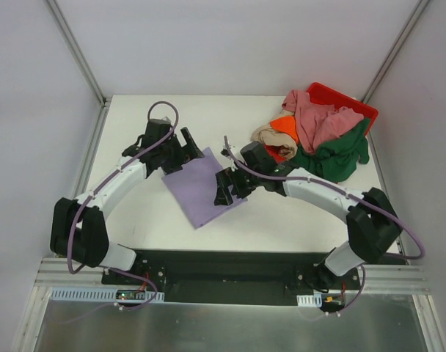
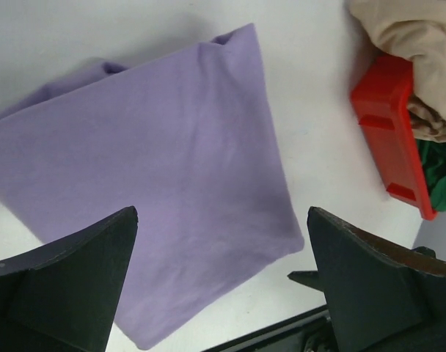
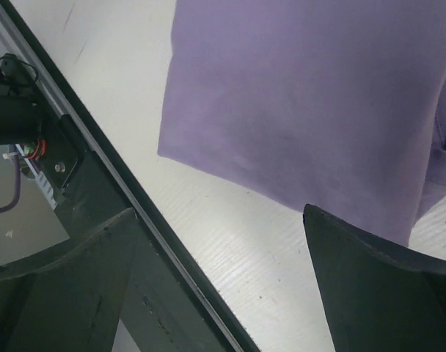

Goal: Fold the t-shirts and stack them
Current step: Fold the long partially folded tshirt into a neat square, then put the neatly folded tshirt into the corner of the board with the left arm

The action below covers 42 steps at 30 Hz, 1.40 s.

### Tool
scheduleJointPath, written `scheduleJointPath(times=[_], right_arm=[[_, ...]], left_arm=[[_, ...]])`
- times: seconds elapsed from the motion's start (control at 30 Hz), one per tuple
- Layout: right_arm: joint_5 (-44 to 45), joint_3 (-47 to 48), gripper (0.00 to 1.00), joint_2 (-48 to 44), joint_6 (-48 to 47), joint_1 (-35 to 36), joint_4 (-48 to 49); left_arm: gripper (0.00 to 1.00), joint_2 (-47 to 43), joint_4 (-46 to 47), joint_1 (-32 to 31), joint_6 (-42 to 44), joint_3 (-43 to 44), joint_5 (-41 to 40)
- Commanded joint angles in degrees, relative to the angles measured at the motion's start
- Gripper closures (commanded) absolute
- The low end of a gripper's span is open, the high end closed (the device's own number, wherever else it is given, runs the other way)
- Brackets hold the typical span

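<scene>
A folded lavender t-shirt point(image 1: 201, 187) lies flat on the white table between the two arms. My left gripper point(image 1: 185, 147) hovers over its far left corner, open and empty. In the left wrist view the lavender t-shirt point(image 2: 172, 161) spreads below the open left gripper point(image 2: 223, 220). My right gripper point(image 1: 224, 187) is at the shirt's right edge, also open. In the right wrist view the right gripper point(image 3: 217, 220) holds nothing and the lavender t-shirt point(image 3: 304, 95) lies just beyond it. Pink point(image 1: 318, 121), orange point(image 1: 285, 126), beige point(image 1: 271, 138) and dark green point(image 1: 337, 158) t-shirts are heaped at the back right.
A red bin point(image 1: 340, 103) stands at the back right corner under the heap, and the red bin point(image 2: 388, 132) also shows in the left wrist view. A black rail point(image 3: 98, 169) runs along the table's near edge. Metal frame posts point(image 1: 76, 51) rise at the back corners.
</scene>
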Motion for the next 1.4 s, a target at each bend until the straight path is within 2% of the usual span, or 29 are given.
scheduleJointPath(times=[0.0,0.13,0.23,0.33,0.57,0.7,0.83,1.03,1.17,1.23,1.27,1.37], right_arm=[[0.5,3.3,0.04,5.4,1.9,-0.7,1.1],[0.9,5.3,0.04,11.0,1.9,-2.4,1.0],[1.2,7.2,0.04,14.1,1.1,-3.7,-0.5],[2.2,8.4,0.04,15.7,-2.2,-4.5,-1.8],[4.8,11.9,0.04,19.3,-8.5,-7.0,-5.6],[6.9,16.3,0.04,22.3,-11.1,-8.6,-8.6],[12.1,22.3,0.04,23.6,-13.6,-8.8,-14.1],[15.7,22.7,0.04,13.6,-13.0,-8.7,-16.4],[19.3,13.7,0.04,-0.6,-9.7,-8.6,-15.5],[21.0,7.4,0.04,-7.7,-7.6,-8.6,-14.0],[21.2,3.7,0.04,-11.3,-6.6,-8.6,-12.9],[21.5,-4.5,0.04,-19.8,-2.7,-8.5,-11.8]], left_arm=[[0.01,1.8,0.1,2.1,3.8,-1.8,-1.5],[0.01,8.2,1.5,2.9,5.8,0.0,0.6],[0.01,12.6,2.0,4.1,4.9,0.4,5.1],[0.01,13.9,2.7,4.2,3.5,-1.6,3.9],[0.01,9.9,6.7,2.7,-3.0,-14.3,5.1],[0.01,4.1,8.5,-2.9,-10.2,-21.8,4.5],[0.01,-1.0,9.0,-7.3,-11.6,-23.5,4.8],[0.01,-8.4,8.2,-7.7,-8.5,-22.7,4.8],[0.01,-11.0,-1.0,-7.6,-0.8,-17.1,-1.3],[0.01,-9.9,-2.0,-7.4,3.1,-15.6,-5.0],[0.01,-8.4,-2.7,-5.9,4.2,-14.4,-5.1],[0.11,-3.1,-3.0,-1.2,7.0,-12.2,-1.5]])
